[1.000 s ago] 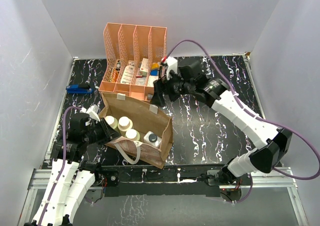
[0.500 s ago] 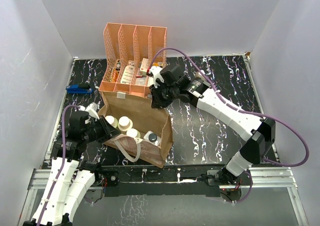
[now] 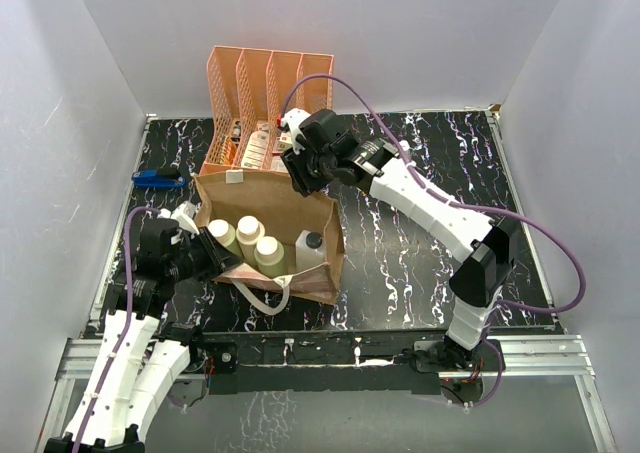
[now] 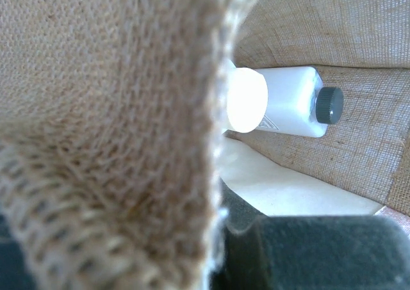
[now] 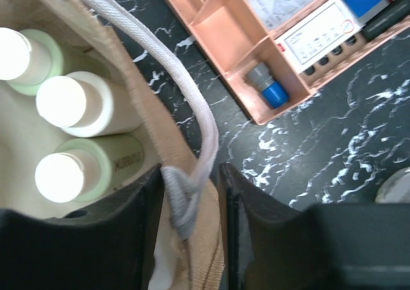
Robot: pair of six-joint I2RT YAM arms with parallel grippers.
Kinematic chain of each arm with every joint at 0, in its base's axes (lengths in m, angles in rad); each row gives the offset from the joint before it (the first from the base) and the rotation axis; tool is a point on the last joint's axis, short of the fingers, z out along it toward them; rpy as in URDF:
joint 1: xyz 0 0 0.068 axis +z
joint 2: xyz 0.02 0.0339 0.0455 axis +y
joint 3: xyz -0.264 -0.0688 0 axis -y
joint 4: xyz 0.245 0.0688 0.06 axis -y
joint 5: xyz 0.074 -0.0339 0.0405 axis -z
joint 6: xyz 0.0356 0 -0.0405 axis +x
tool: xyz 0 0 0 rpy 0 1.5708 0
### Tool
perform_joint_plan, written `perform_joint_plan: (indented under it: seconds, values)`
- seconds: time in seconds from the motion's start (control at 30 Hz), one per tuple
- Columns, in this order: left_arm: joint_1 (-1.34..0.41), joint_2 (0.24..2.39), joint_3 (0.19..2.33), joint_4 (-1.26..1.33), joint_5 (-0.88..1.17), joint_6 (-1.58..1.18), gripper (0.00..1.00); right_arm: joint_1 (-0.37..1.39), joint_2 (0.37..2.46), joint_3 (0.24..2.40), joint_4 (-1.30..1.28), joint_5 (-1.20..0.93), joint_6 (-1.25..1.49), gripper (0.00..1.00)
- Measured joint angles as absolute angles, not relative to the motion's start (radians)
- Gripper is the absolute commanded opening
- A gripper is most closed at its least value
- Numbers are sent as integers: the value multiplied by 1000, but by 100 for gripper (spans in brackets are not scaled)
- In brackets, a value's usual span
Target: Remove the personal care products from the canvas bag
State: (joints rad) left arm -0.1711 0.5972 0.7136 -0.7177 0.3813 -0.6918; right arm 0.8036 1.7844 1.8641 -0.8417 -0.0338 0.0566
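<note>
The canvas bag [image 3: 300, 218] stood open on the bench [image 3: 420, 243], just in front of the orange file rack [image 3: 270, 83], with the personal care products [image 3: 246, 233] upright inside, while the right end effector [image 5: 190, 194] was opening around its far rim and cream strap [image 5: 192, 104] and the left end effector [image 3: 205, 260] clamped its left wall

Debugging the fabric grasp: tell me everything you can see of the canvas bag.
The canvas bag is a boxy tote of coarse tan-brown weave, with a small white tab at its rim and cream strap handles. It sits open-topped on the black marbled table, just in front of the orange rack. The right gripper is opening around its far rim where a strap is sewn on. The left gripper clamps its left edge. Inside are three green bottles and a white bottle.
</note>
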Motion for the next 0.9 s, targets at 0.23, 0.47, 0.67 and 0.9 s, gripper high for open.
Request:
perform_joint_plan:
  seconds: [0.23, 0.47, 0.67, 0.9]
  values:
    - [-171, 598, 710, -719, 390, -683, 20, 797, 1758, 1878, -884, 12, 90, 72]
    - [-167, 582, 710, -727, 397, -672, 27, 813, 1626, 1920, -942, -82, 146, 61]
    - [-167, 558, 708, -743, 405, -672, 26, 900, 1482, 1793, -865, -234, 199, 54]
    - [-166, 526, 705, -761, 403, -673, 16, 968, 1460, 1552, -777, -368, 243, 33]
